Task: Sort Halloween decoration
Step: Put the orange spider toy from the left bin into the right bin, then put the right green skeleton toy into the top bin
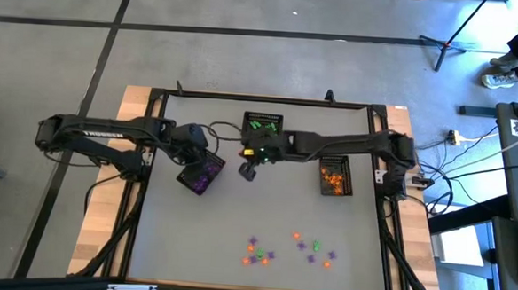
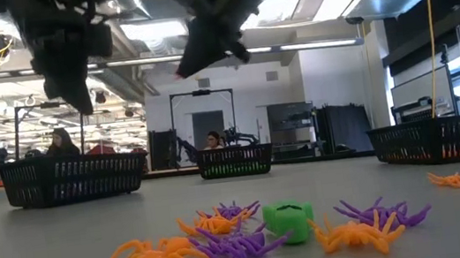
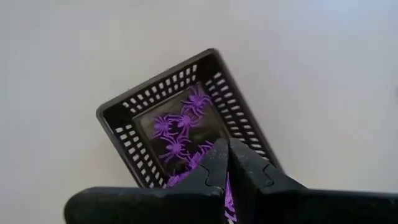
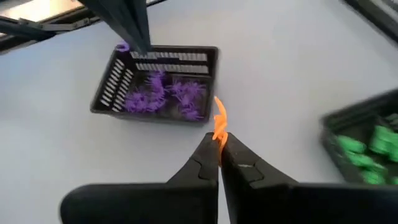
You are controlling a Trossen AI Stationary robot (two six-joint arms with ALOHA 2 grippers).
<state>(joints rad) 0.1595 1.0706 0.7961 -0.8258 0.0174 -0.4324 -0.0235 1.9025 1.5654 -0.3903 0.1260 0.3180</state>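
Note:
Loose Halloween decoration [image 1: 289, 248], small purple, orange and green trinkets, lies near the table's front edge, and in the low view [image 2: 253, 233]. My left gripper [image 3: 229, 149] is shut and hangs over the black mesh basket of purple spiders [image 3: 180, 134], [image 1: 202, 173]. A purple bit [image 4: 122, 47] shows at its tip. My right gripper [image 4: 219, 148], [image 1: 248, 172] is shut on an orange trinket [image 4: 219, 124], raised over the table's middle between the purple basket and the green-filled basket [image 1: 263, 125]. My left gripper seems to pinch a purple trinket [image 4: 122, 47] at its fingertips, pointing steeply down over the purple basket's edge. Which part it holds does not show. My right gripper pinches the orange trinket by its lower end [image 4: 219, 138] at the fingertips, slanting down. The trinket sticks out beyond the tips, clear of the table.
A third mesh basket with orange pieces [image 1: 335, 176] stands at the right under my right arm. The three baskets line the far side in the low view: purple [image 2: 72, 178], green [image 2: 234, 161], orange [image 2: 441, 139]. Bare grey table lies between baskets and loose trinkets.

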